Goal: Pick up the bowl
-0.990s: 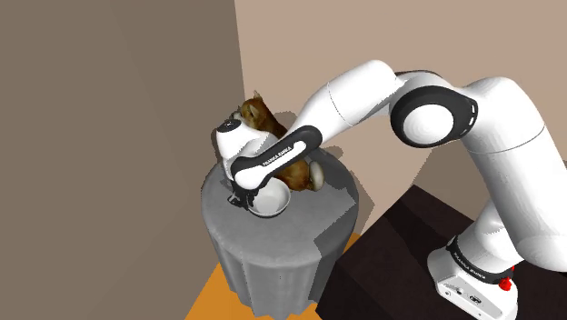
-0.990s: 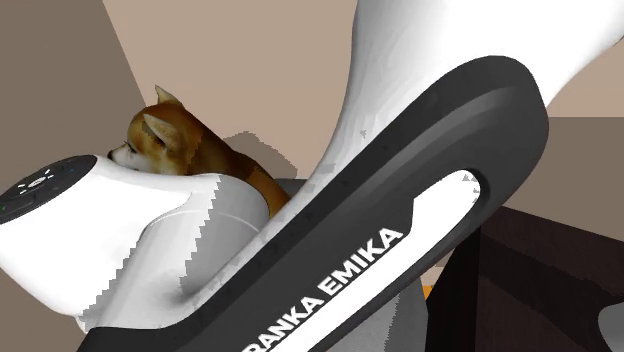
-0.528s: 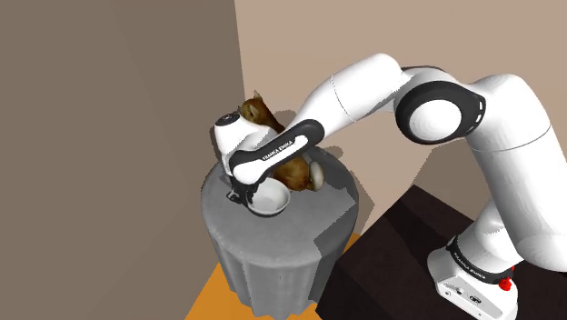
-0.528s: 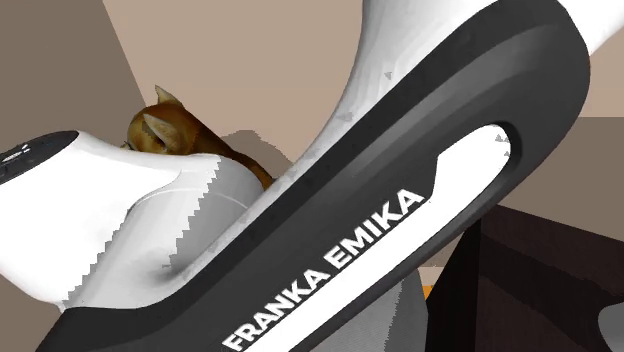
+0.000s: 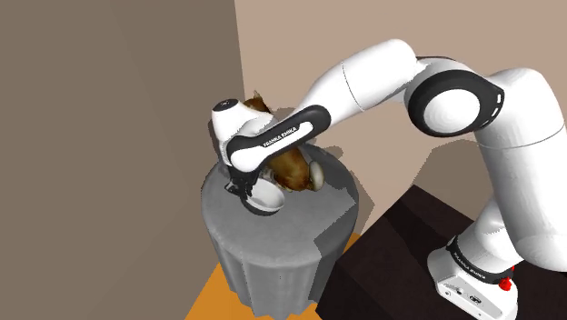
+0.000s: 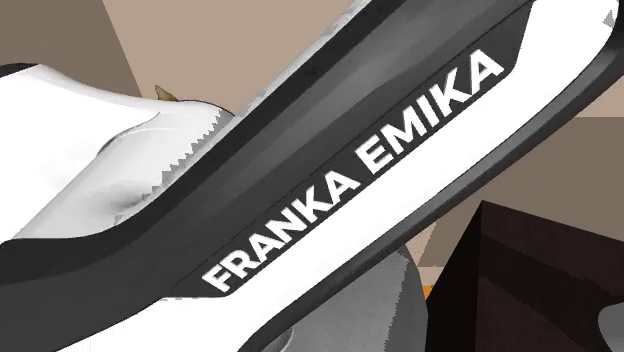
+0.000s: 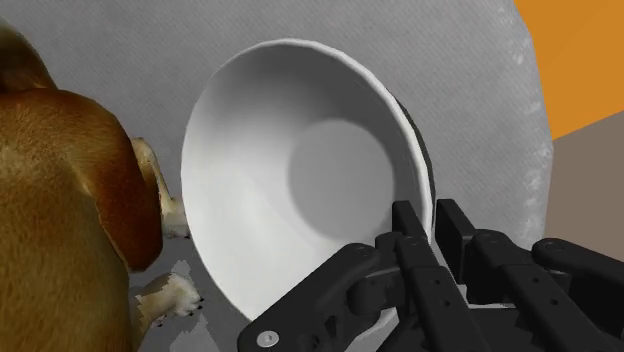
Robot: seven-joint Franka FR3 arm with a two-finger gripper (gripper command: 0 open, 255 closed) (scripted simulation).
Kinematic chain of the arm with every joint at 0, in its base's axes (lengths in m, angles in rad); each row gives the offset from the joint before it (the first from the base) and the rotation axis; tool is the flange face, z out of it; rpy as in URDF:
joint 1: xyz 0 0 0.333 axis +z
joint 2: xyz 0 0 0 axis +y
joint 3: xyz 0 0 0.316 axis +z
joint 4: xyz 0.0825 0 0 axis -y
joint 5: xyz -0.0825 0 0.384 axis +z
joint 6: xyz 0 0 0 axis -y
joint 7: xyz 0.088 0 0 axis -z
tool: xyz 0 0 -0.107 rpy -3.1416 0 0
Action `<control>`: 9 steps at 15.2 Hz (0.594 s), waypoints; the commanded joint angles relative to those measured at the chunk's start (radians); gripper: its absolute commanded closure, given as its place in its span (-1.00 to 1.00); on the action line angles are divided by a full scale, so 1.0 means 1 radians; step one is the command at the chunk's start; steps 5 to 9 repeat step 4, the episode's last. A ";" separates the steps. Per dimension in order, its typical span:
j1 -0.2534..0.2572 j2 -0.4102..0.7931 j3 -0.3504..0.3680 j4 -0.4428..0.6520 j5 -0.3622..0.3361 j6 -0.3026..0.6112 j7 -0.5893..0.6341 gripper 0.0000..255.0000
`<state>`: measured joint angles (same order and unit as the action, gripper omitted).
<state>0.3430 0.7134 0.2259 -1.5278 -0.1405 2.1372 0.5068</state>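
Observation:
A white bowl hangs tilted just above the round grey table, its hollow turned toward the hand. My black gripper is shut on the bowl's rim, one finger inside and the other outside the wall. In the shoulder view the bowl sits under the hand near the middle of the cloth-covered table, its rim lifted on the gripper's side. The arm's forearm crosses the second exterior view close up.
A brown dog figure stands on the table right behind the bowl, and its paw lies close to the bowl's rim. Walls meet in a corner behind the table. Orange floor lies below, and the dark stand is at the lower right.
The hand has risen with the bowl's rim in its fingers, so the bowl has tipped up off the table top. The forearm has swung upward in both exterior views.

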 commanded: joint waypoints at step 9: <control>-0.002 -0.025 0.004 0.003 0.005 -0.027 -0.001 1.00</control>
